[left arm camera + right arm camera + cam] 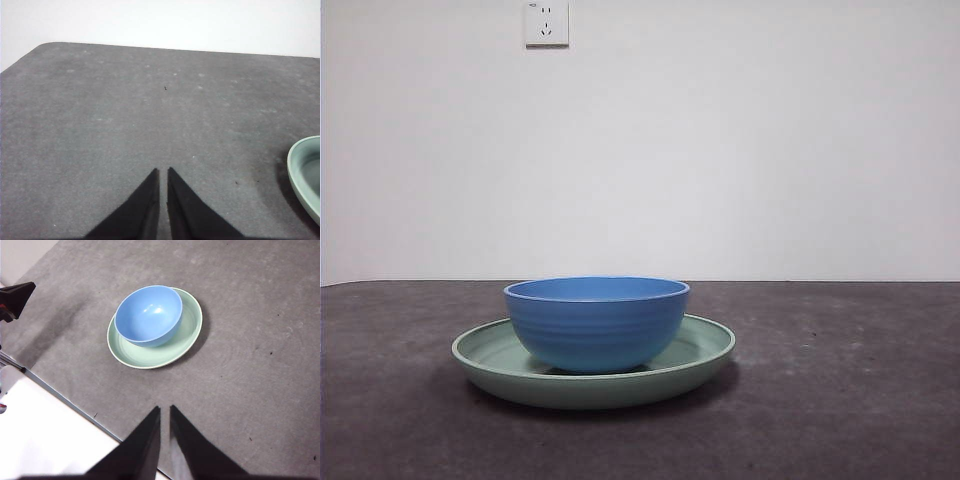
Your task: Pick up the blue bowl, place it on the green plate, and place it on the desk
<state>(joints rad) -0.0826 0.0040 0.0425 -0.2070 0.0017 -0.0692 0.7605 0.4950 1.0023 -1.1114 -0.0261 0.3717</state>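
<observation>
On the green plate [705, 352], the blue bowl [597, 323] sits upright with its mouth facing straight up.

The bowl is round, so it has no long axis; its faintly ridged wall rises well above the plate's raised rim. In the right wrist view it rests off-centre, toward about 10 o'clock of the plate's floor, leaving a wide crescent of glossy green bare from 2 to 7 o'clock. The plate lies flat on the dark speckled desk [860, 400], with a white wall socket [546, 22] on the wall behind. The right gripper [165, 412] hangs high above the desk, well apart from the dishes, jaws pressed nearly together and holding nothing. The left gripper [163, 174] hovers over bare desk, jaws likewise closed and empty, the plate's rim at 4 o'clock of its tips.
</observation>
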